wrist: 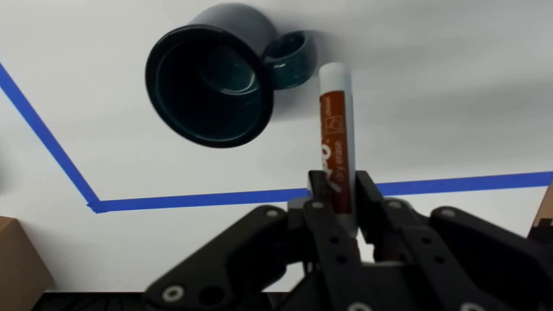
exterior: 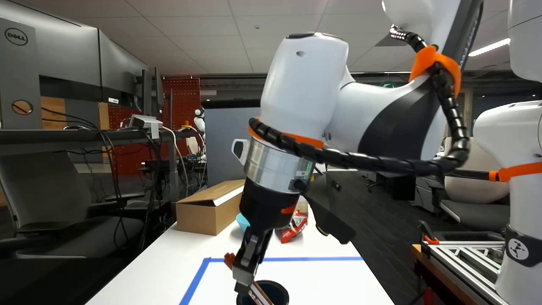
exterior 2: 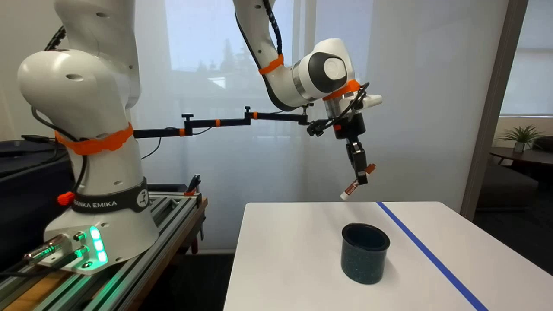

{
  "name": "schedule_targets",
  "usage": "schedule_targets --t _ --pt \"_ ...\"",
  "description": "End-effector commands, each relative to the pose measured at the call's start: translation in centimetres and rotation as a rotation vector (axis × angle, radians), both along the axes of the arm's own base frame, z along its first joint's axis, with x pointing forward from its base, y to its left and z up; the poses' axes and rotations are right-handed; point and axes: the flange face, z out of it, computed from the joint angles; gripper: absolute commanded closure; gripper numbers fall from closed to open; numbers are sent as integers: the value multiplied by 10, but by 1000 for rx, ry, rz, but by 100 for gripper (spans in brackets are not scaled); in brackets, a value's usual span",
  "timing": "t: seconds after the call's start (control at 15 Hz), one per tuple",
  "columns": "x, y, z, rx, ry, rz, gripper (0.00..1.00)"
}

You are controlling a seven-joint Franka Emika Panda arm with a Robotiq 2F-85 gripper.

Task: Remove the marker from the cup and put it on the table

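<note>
1. Black two-fingered robot gripper (wrist: 341, 181), seen in the wrist view: its jaws pinch a slim dry-erase marker (wrist: 338, 142) with a white barrel and an orange-red label, and stand apart by no more than its thickness.
2. Left of the marker in the same view: a dark teal, round cup (wrist: 207, 86) with a black rim and a looped handle (wrist: 291, 71). The marker's white end shows just beside this handle, outside the cup.
3. Under these, also in the wrist view, spreads a white tabletop (wrist: 151, 172) marked with strips of blue tape (wrist: 216, 200) that meet at a corner. Part of a brown cardboard box (wrist: 21, 268) shows at lower left.
4. In an exterior view, a white jointed robot arm (exterior 2: 309, 84) with orange straps (exterior 2: 271, 65) carries the gripper. The marker hangs tilted in the air, white end low and orange-red end high, apart from the cup, which stands upright on the tabletop. A strip of blue tape runs beside it.
5. In an exterior view, a light-blue bowl (exterior: 242, 221) is partly hidden behind the gripper, with a red packet (exterior: 294, 231) near it on the tabletop and the cardboard box to its left. The marker's lower part crosses the cup's mouth along the line of sight.
</note>
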Motion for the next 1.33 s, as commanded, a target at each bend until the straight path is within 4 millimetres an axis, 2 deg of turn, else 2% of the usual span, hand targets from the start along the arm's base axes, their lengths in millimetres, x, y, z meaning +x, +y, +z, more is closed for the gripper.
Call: schedule_targets --t 0.0,0.4,0.6,0.73,1.07,1.13,1.2,1.27 --pt "-11 30 -30 12 45 47 95" --pt "-9 32 -106 7 136 94 95" --pt "-5 37 -137 18 162 129 95" --pt "-1 38 -152 15 170 148 95" --pt "19 39 -172 -15 155 188 95" --pt "22 41 -175 -21 158 192 85" --pt "25 42 -178 -24 160 193 55" --pt "28 45 -179 -26 158 198 54"
